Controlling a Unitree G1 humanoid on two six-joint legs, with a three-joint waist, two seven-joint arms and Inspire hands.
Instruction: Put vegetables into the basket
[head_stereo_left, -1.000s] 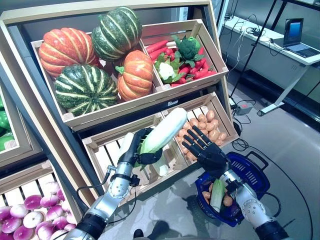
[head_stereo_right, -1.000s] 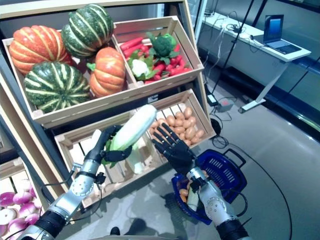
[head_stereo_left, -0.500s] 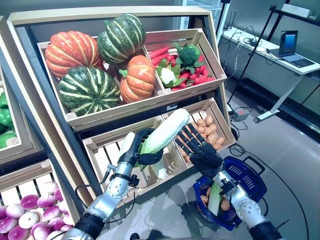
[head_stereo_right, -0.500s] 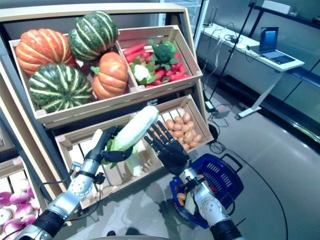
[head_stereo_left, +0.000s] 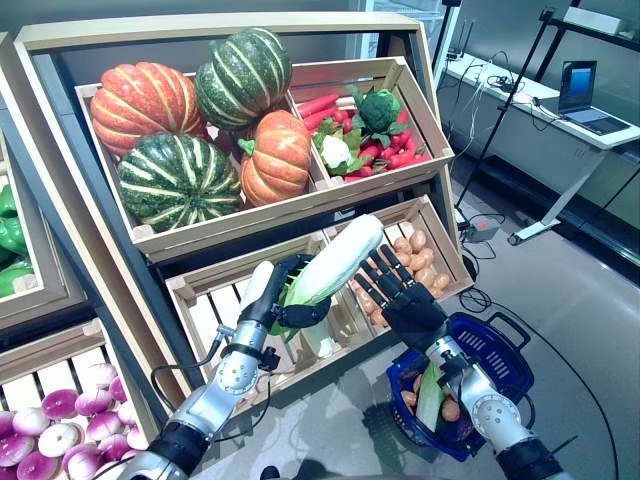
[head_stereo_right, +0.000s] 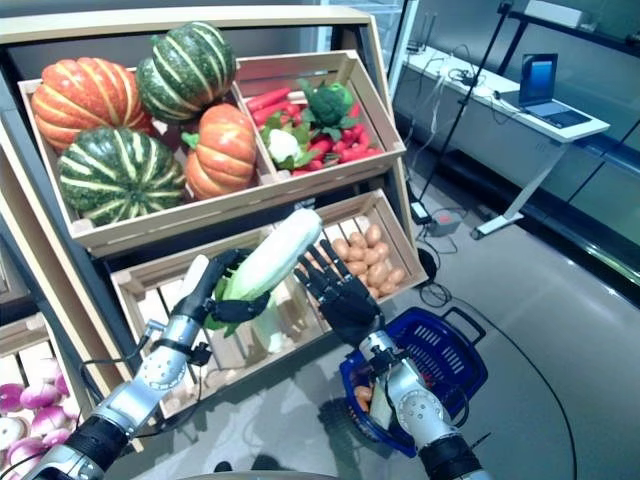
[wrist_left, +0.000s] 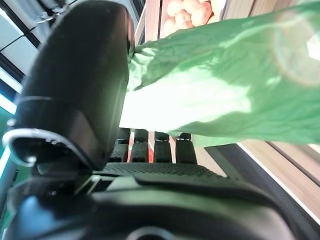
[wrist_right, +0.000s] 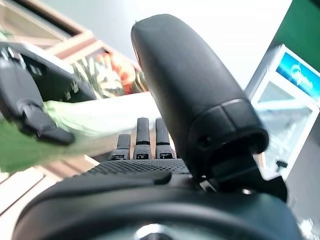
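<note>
Gripping the napa cabbage (head_stereo_left: 335, 262) at its leafy base, L hand (head_stereo_left: 277, 298) holds it pointing up-right, tip just above open-fingered, empty R hand (head_stereo_left: 405, 300); blue basket (head_stereo_left: 500, 352) lies lower right.

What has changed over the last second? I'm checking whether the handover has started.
The right hand has crept closer to the cabbage, fingers spread, not yet gripping it. The left hand stays shut on the cabbage, holding it at the same tilt. The blue basket and its contents look unchanged.
</note>
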